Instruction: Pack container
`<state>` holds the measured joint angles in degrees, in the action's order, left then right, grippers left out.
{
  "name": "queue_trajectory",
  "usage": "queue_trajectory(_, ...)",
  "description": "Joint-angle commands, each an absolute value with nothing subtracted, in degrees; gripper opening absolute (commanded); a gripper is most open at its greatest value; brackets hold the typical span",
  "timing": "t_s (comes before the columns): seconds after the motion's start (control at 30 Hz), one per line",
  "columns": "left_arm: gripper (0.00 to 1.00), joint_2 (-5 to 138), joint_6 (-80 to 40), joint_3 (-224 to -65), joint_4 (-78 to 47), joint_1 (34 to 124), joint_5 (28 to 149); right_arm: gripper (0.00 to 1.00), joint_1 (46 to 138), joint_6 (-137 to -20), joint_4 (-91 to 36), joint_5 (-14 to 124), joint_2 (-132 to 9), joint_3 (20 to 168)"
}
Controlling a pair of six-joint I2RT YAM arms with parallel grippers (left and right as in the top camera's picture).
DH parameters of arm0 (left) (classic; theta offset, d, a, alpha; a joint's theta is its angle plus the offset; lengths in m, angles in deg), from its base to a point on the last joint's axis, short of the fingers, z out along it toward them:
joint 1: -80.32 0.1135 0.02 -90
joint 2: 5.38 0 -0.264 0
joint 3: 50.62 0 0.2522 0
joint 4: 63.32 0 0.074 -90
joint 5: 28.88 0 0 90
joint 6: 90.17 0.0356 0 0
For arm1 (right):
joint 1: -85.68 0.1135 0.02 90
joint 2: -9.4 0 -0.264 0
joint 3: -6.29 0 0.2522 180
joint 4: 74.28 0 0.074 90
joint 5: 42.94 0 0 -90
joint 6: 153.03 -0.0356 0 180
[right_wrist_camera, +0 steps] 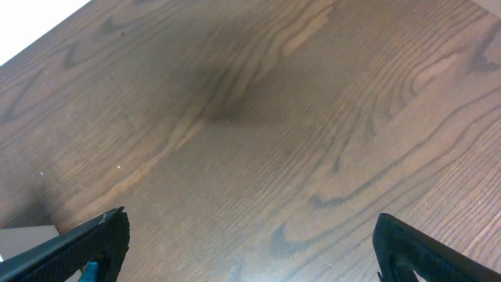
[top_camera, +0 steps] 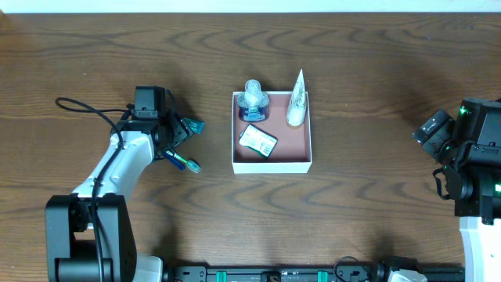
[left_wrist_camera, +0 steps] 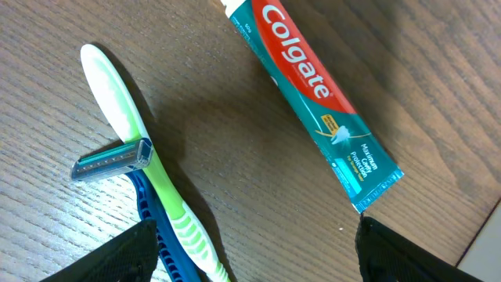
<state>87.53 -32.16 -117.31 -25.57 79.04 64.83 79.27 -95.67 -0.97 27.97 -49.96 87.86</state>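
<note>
The container (top_camera: pixel 272 165), a shallow white box with a pink-brown inside, sits at the table's middle. It holds a clear blue bottle (top_camera: pixel 254 100), a white tube (top_camera: pixel 296 102) and a small green-white packet (top_camera: pixel 257 139). My left gripper (top_camera: pixel 176 141) hovers left of the box, open and empty (left_wrist_camera: pixel 250 262). Below it lie a Colgate toothpaste tube (left_wrist_camera: pixel 313 86), a green toothbrush (left_wrist_camera: pixel 149 164) and a blue razor (left_wrist_camera: pixel 116 159). My right gripper (top_camera: pixel 438 133) is far right, open over bare wood (right_wrist_camera: pixel 250 243).
The toothpaste end (top_camera: pixel 192 124) and toothbrush end (top_camera: pixel 188 163) stick out from under the left arm. A black cable (top_camera: pixel 86 106) loops left of that arm. The table's far edge runs along the top.
</note>
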Motion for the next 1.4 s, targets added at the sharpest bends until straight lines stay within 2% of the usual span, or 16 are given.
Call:
queue_trajectory(0.0, 0.81, 88.6, -31.3, -117.7, -25.2, 79.3, 64.8, 0.99, 78.9, -96.4, -0.9, 27.2, -50.1, 88.2)
queue_trajectory(0.97, 0.81, 89.2, -31.5, -114.1, -28.5, 79.3, 64.7, 0.99, 78.9, -96.4, -0.9, 27.2, -50.2, 88.2)
queue_trajectory(1.37, 0.81, 98.5, -31.7, -114.1, -30.7, 79.2, 64.8, 0.99, 78.9, -96.4, -0.9, 27.2, -50.2, 88.2)
